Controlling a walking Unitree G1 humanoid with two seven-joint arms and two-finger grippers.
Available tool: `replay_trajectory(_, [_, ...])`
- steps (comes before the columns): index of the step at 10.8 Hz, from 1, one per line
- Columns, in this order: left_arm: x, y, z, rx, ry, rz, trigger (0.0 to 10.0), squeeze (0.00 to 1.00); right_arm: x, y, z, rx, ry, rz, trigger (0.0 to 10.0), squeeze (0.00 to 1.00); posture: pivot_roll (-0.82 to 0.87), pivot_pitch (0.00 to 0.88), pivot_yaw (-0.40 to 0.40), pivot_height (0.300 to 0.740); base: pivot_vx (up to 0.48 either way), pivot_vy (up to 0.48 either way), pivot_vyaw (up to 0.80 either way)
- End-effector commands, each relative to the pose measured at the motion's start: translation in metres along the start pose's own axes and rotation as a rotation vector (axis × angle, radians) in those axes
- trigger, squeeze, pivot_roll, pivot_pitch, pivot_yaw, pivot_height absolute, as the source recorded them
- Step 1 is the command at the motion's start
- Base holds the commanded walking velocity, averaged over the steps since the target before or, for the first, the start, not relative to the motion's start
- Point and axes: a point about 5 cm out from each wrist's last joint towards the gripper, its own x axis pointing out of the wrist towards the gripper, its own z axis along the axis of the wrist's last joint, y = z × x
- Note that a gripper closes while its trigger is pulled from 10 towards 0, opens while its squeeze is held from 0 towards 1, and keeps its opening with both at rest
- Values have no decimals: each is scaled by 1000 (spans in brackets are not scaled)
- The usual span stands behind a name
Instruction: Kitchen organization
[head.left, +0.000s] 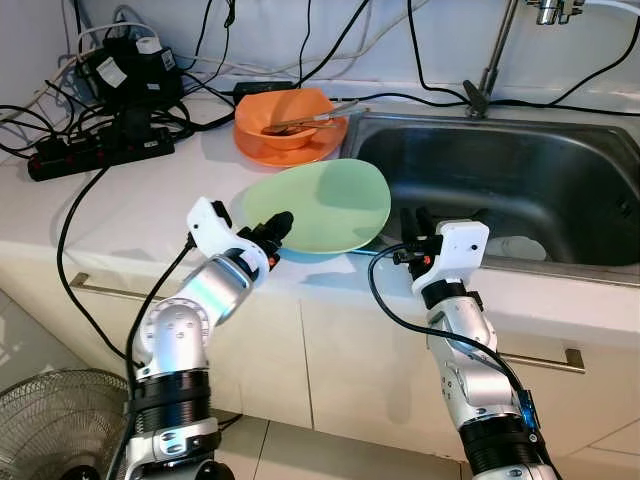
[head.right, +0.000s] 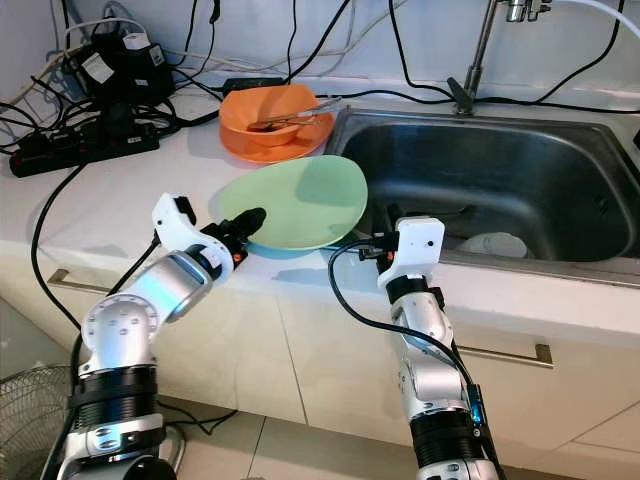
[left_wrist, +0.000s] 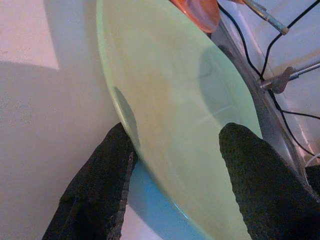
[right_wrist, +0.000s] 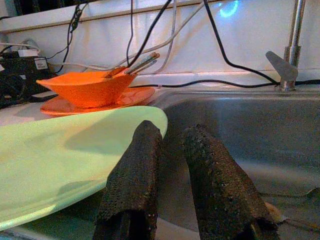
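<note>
Plate-lifting was in hand: left tool, fingers wide, straddled the green plate's rim near the counter's front edge; next, close. Right tool was narrow, empty.

A black power strip with tangled cables lies on the counter's far left. A fan stands on the floor.

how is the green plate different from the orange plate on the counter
The green plate is pale green and bare; the orange plate carries an orange bowl with utensils. The green plate sits near the counter's front edge with the left gripper at its rim; the orange plate sits further back, untouched. Both lie beside the sink.
</note>
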Motion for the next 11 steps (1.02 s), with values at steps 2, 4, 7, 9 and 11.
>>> replay_trajectory(2, [13,2,-14,-1,14,20,10000,0,-3,5,-8,3,50,25,10000,0,36,0,81,740,0,0,0])
replay_trajectory(4, [18,2,-21,-48,-5,0,10000,0,-4,3,-9,0,53,22,10000,0,35,0,76,740,0,0,0])
replay_trajectory(7, [18,7,-28,-37,-11,5,10000,0,-5,4,-10,2,62,34,10000,0,36,4,72,740,0,0,0])
replay_trajectory(9, [15,13,-26,-45,-29,23,10000,0,-3,14,-13,11,103,115,10000,0,36,7,69,740,0,0,0])
replay_trajectory(11, [14,15,-25,-48,-44,29,10000,0,6,25,-12,-6,140,172,10000,0,46,8,58,740,0,0,0])
